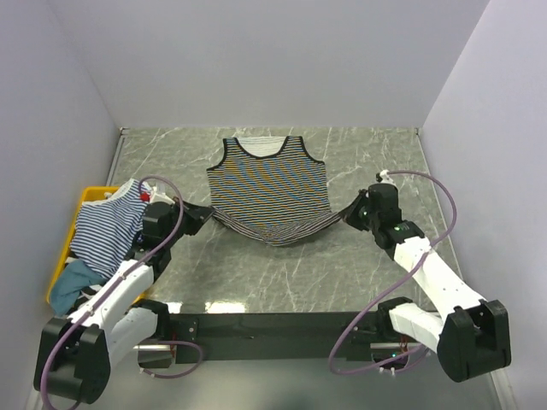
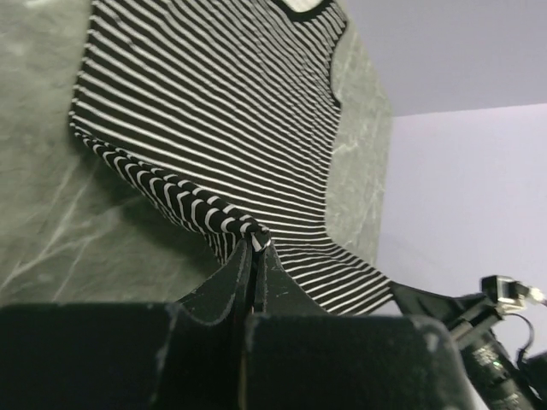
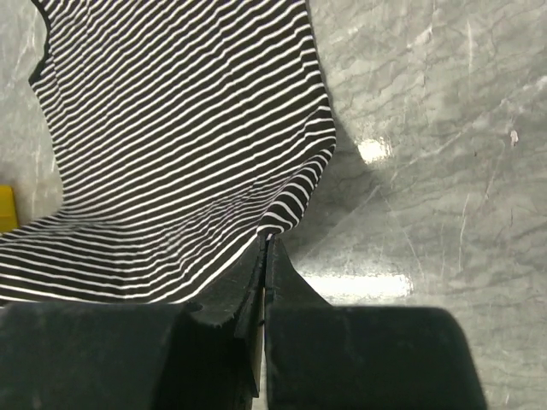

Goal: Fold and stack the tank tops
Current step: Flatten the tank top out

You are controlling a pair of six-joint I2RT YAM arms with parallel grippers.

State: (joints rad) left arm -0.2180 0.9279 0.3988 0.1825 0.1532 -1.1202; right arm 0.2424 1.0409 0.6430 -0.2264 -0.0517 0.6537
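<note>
- My left hand [image 1: 205, 212] is shut tight on the bottom left corner of the black-and-white striped soft tank top [image 1: 269, 184]. It holds only a tiny bit of cloth, so I think a hard pull could make it slip out.
- The bottom edge hangs loose between my two hands. If one hand goes faster, the fold may come out crooked.
- My right hand [image 1: 349, 215] is pinched shut on the bottom right corner, with just as small a bite.
- The top lies on the grey marble desk [image 1: 256, 273] with its neck far from me. Its near corners are lifted a little in my hands.
</note>
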